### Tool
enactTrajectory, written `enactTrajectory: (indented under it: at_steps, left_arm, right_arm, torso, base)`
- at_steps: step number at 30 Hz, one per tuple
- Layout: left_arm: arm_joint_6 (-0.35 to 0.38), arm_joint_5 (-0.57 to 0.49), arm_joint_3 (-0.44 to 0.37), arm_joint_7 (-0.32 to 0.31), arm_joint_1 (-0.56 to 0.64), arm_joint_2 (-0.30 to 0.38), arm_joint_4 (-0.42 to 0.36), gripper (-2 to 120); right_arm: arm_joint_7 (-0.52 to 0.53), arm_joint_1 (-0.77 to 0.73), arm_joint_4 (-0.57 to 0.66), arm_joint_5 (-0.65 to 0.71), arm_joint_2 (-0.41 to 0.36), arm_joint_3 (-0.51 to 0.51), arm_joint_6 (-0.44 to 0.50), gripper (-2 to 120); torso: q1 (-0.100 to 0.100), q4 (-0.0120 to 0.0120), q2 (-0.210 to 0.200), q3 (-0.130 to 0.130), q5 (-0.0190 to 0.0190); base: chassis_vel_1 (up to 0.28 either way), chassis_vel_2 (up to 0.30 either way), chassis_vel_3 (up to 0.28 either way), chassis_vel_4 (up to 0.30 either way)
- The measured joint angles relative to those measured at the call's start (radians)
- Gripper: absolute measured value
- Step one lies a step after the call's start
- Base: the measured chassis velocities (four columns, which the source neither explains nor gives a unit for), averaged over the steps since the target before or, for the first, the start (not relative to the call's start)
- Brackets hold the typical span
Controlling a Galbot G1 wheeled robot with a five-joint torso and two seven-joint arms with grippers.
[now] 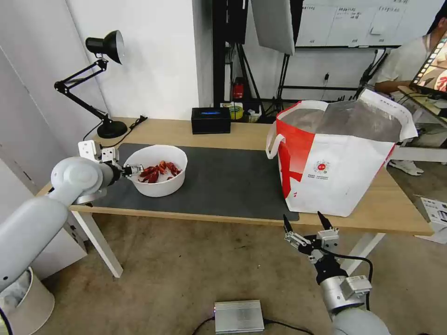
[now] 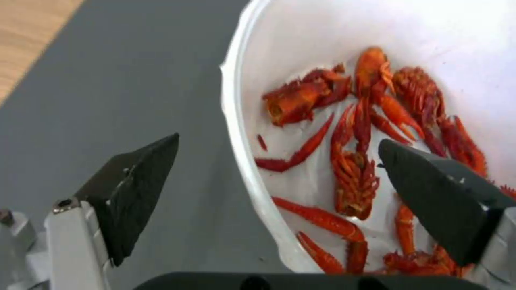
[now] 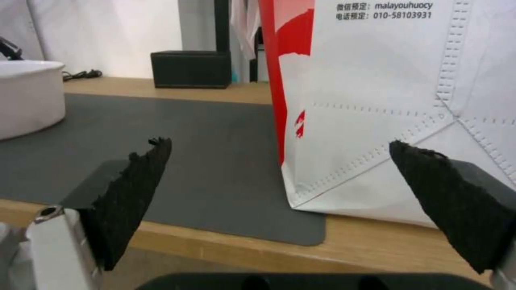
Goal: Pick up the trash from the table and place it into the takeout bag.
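Note:
The trash in view is a white round bowl [image 1: 158,186] of red crayfish shells [image 1: 159,170], standing on the left part of the dark grey mat [image 1: 228,181] on the table [image 1: 242,134]. My left gripper [image 1: 132,170] is at the bowl's left rim, open. In the left wrist view the bowl's rim [image 2: 231,100] runs between the spread fingers, one over the mat and one over the shells [image 2: 354,173]. The takeout bag [image 1: 335,177] stands open on the right. My right gripper [image 1: 302,216] hangs open just in front of the table's front edge, facing the bag's lower corner [image 3: 376,100].
A black tissue box [image 1: 211,120] and a black desk lamp [image 1: 100,83] stand along the back edge. On the floor lie a silver box [image 1: 238,316] in front of me and a white bin [image 1: 28,302] at my left. The mat's middle [image 3: 204,141] is bare.

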Motion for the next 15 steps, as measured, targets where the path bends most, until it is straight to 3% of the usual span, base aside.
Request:
enactTrajectory:
  at_steps: [7,15]
  left_arm:
    - [0.01,-0.037,0.022,-0.037,-0.024,-0.014,0.021,93]
    - [0.01,-0.041,0.029,-0.041,-0.028,-0.01,0.02,65]
  right_arm:
    - [0.0,0.0,0.0,0.0,0.0,0.0,0.0,100]
    - [0.0,0.0,0.0,0.0,0.0,0.0,0.0,100]
  torso:
    - [0.0,0.0,0.0,0.0,0.0001]
    - [0.0,0.0,0.0,0.0,0.0]
  base:
    - [0.0,0.0,0.0,0.0]
    - [0.0,0.0,0.0,0.0]
